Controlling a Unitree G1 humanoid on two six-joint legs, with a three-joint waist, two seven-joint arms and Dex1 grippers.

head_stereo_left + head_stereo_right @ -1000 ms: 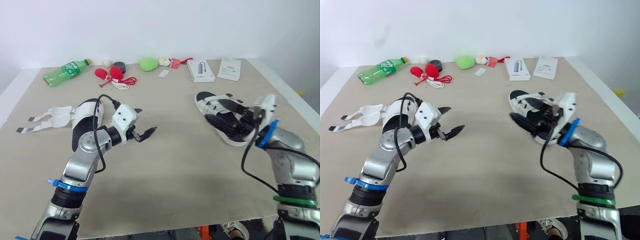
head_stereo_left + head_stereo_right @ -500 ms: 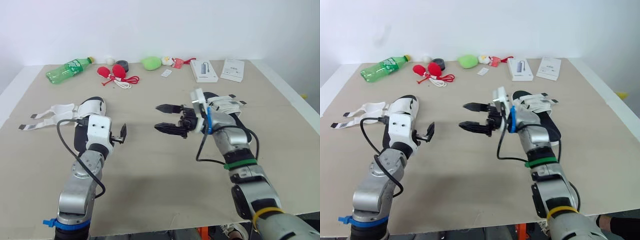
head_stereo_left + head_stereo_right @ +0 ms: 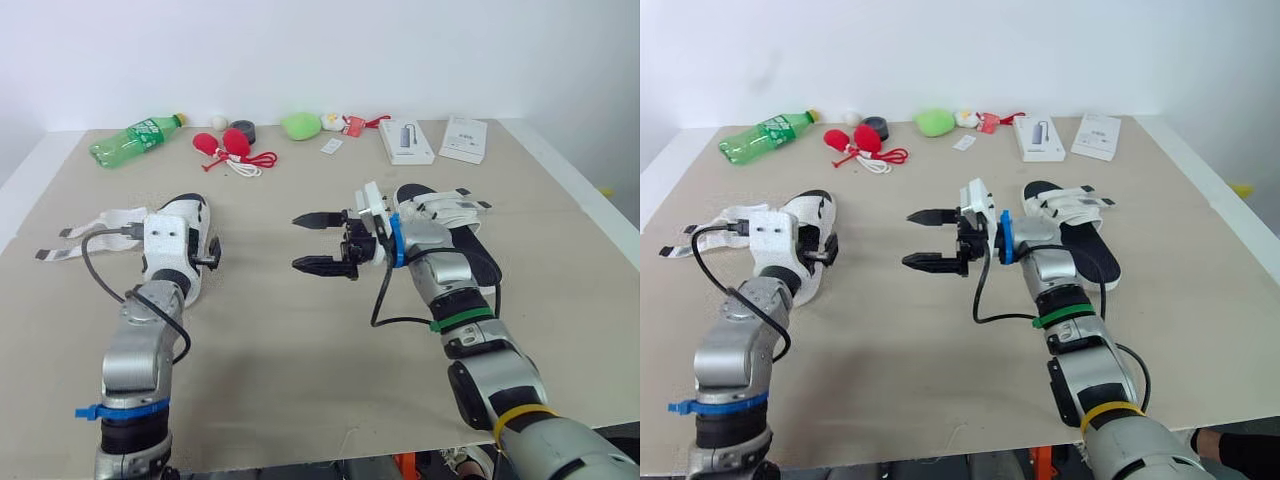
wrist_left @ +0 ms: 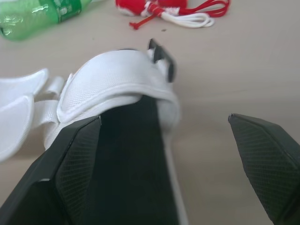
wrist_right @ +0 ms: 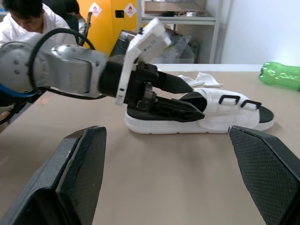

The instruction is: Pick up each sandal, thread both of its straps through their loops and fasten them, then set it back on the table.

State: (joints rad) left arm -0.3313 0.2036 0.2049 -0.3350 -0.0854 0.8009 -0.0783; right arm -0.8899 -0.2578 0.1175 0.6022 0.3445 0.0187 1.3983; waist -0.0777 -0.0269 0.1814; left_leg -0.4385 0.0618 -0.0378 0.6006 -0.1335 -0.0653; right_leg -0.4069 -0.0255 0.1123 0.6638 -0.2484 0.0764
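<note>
Your left tool [image 4: 164, 119] is spread wide at the left sandal [image 4: 117, 79], one finger above the footbed and the other out over the counter [image 3: 300, 340], gripping nothing. The forearm lies nearly level. Your right tool [image 3: 297, 241] is wide open and empty, held level, pointing across toward that sandal. The right sandal [image 3: 455, 208] lies behind its forearm.

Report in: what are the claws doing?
Left claw open over left sandal, straps loose. Right claw open, empty, mid-table. Right sandal beside its arm.
</note>
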